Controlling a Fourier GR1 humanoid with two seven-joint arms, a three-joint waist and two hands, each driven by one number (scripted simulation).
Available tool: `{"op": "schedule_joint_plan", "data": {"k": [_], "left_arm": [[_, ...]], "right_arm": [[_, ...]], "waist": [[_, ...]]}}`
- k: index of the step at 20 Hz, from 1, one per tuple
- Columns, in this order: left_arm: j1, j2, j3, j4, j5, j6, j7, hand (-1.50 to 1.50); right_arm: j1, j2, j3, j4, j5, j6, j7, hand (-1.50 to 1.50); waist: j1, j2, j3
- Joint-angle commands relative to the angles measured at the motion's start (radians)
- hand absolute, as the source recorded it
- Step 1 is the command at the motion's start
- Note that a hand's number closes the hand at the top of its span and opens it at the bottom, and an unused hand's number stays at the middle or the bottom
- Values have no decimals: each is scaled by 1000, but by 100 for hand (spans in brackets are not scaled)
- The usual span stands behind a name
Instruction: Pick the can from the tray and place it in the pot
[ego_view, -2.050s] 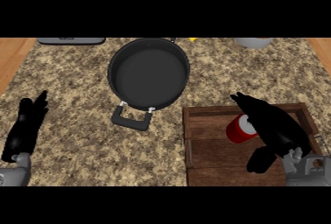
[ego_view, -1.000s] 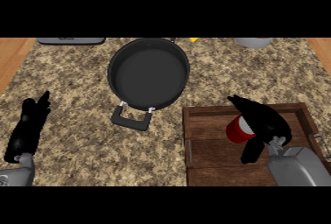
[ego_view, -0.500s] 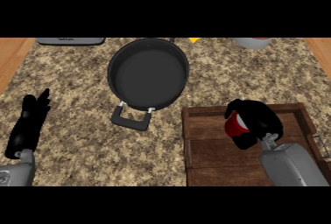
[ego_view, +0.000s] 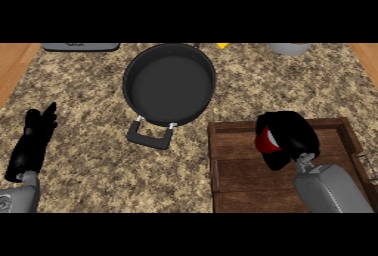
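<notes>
Can (ego_view: 264, 143) clasped by curled right hand (ego_view: 292, 135) over tray (ego_view: 240, 176) | pot (ego_view: 168, 82) up-left of hand | grasp made, carry and placing remain

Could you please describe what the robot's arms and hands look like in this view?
Both forearms are smooth grey shells with rounded edges: the right forearm shows broadly, the left forearm only as a corner. Each ends in a black hand with fingers and a thumb: left hand, right hand. A small pale wrist link joins hand to forearm. No cables or sleeves show.
</notes>
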Motion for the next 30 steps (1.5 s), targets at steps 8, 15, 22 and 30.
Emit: {"op": "schedule_joint_plan", "data": {"k": [8,15,22,30], "left_arm": [[19,-38,-16,-33,-38,27,1,0],[36,2,18,-45,1,-29,5,0],[14,14,40,-13,11,-34,-3,0],[-5,-27,-2,4,-42,2,-5,0]], "right_arm": [[-39,-74,-207,112,41,-86,4,150],[23,-67,-265,-166,24,-192,18,150],[-86,21,-262,-426,-64,-245,5,150],[-471,44,-266,-432,-113,-17,220,150]], "waist": [[3,3,2],[-9,-3,2],[-11,-4,1],[5,0,0]]}}
